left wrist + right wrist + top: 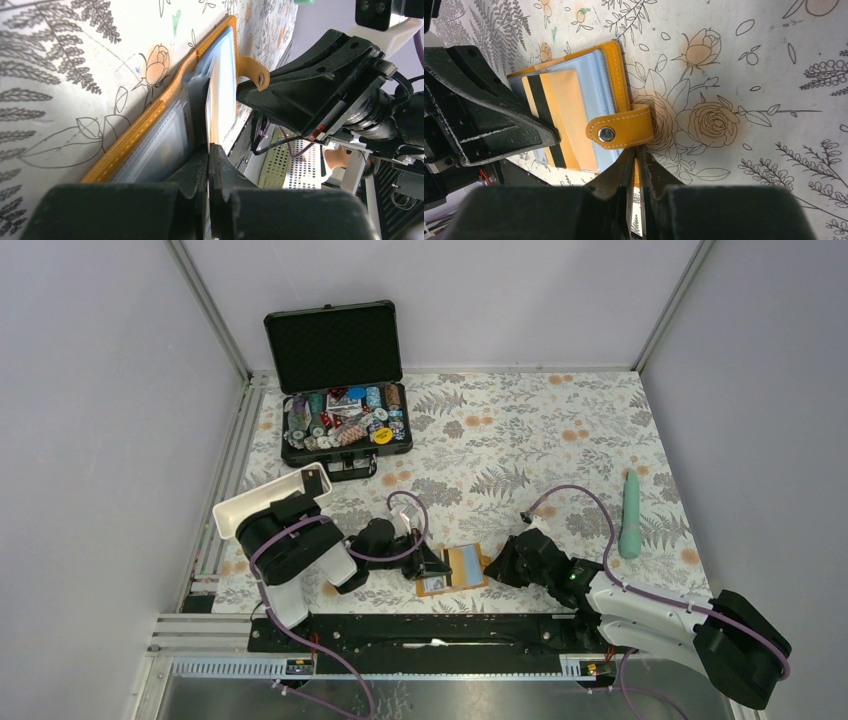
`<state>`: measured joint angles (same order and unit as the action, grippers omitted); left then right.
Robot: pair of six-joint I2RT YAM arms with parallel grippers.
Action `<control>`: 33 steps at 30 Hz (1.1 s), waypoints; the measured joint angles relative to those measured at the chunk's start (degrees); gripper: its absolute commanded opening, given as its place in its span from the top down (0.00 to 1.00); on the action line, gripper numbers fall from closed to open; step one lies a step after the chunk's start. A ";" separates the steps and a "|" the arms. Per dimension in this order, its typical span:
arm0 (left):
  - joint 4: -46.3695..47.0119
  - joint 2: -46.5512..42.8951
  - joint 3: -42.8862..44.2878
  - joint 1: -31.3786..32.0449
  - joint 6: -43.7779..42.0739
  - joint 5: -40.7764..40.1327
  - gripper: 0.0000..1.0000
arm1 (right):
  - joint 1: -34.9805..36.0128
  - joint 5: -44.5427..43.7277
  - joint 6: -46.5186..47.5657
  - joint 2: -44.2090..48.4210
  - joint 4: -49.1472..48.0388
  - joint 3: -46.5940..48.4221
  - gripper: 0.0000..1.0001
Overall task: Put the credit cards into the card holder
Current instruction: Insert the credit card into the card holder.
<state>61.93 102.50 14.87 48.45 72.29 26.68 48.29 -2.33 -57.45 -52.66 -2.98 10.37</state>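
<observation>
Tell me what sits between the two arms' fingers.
The open orange wallet fills that gap in the top view. The left fingers pinch a card over it; the right fingers pinch its edge.

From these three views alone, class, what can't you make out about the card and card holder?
Top view: card holder too small, crowded by left claw and right claw; sleeve in use unreadable.
Top view: left arm hides part of the white tray.
Left wrist view: card edge-on in the shut left claw; its face hidden.
Right wrist view: left claw covers one card end; right claw hides the holder edge it pinches.
</observation>
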 measured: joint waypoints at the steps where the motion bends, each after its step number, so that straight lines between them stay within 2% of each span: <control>1: -0.42 0.00 0.26 0.11 0.02 0.00 0.95 | 0.02 0.00 0.00 0.00 0.00 0.00 0.89; 5: -3.10 -0.42 1.51 0.26 -0.22 0.02 0.81 | 0.00 -0.04 0.02 0.39 0.35 0.04 0.81; 8: -7.26 -2.23 2.60 0.50 -0.85 0.00 0.74 | 0.00 -0.13 0.15 1.18 1.18 0.11 0.75; 16: -19.43 -7.93 5.22 0.76 -3.39 -0.59 0.60 | 0.02 -1.64 1.70 2.25 5.29 1.66 0.72; 24: -34.77 -14.40 8.81 0.87 -7.58 -2.91 0.50 | 0.02 -3.10 2.71 4.81 8.68 1.73 0.72; 28: -39.85 -15.15 11.02 1.16 -8.98 -3.34 0.48 | 0.02 -3.06 3.17 4.98 8.81 1.75 0.68; 33: -46.73 -15.15 14.84 2.67 -10.64 -4.70 0.42 | 0.02 -2.99 3.93 5.31 8.81 1.79 0.67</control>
<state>15.20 87.35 29.71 51.11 61.65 21.98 48.31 -5.32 -53.52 -47.35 5.82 12.16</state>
